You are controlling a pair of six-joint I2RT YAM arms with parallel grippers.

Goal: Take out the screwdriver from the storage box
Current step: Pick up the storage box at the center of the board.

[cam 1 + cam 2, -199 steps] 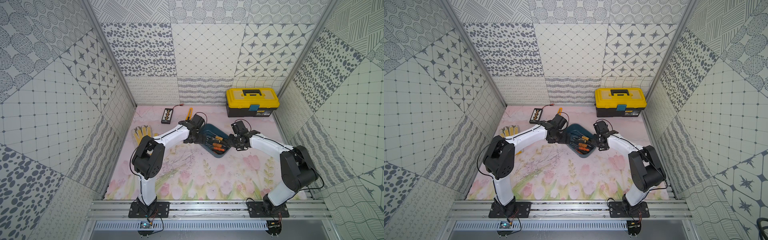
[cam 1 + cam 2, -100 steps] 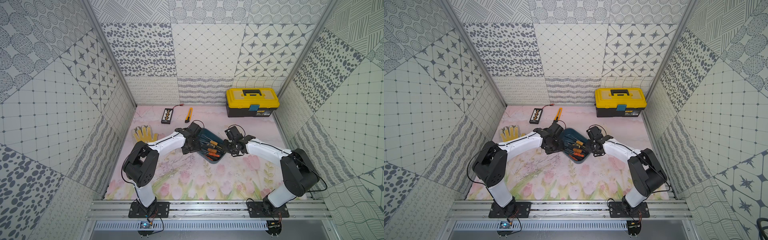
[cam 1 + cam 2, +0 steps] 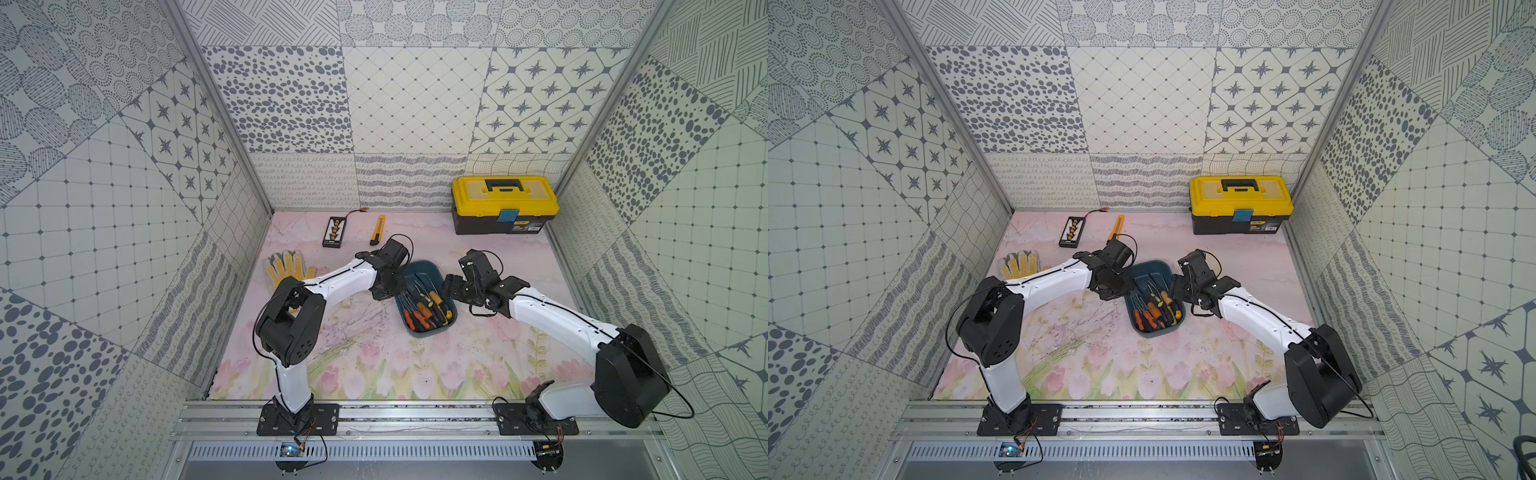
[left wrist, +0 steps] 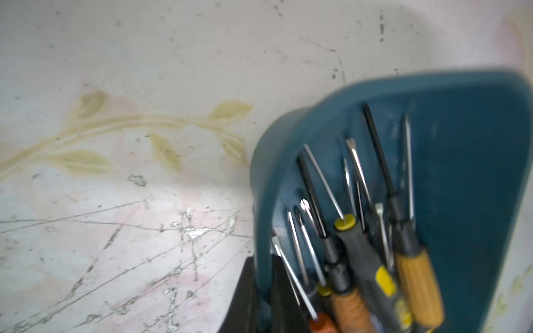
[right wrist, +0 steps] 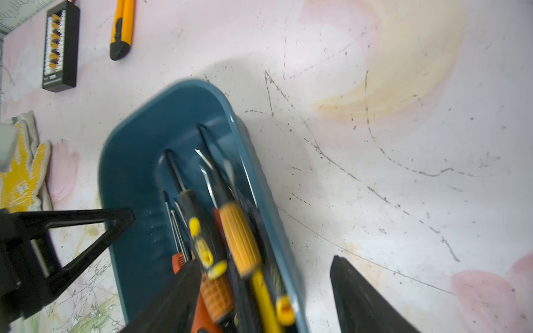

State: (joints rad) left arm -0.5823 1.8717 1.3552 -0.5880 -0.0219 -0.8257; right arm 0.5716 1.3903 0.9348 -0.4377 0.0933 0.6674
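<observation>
Shifted toward six o'clock on the worktop (image 3: pixel 490 257), storage box (image 3: pixel 424 272) of screwdrivers (image 3: pixel 424 309): left tool (image 4: pixel 264 297) clamps its nine-o'clock rim, right tool (image 5: pixel 259 299) spread wide.

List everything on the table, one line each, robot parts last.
storage box: one, dark teal-blue, mid-table between the two arms
screwdrivers: several, count unclear; orange, yellow and black handles, lying in the storage box
toolbox: one, yellow lid on black base, far right corner
utility knife: one, yellow and black, far side
black strip: one, with a row of orange parts, beside the utility knife
work gloves: yellow and white, far left, count unclear
left gripper: jaws shut on the storage box wall
right gripper: jaws open, raised above the opposite wall
</observation>
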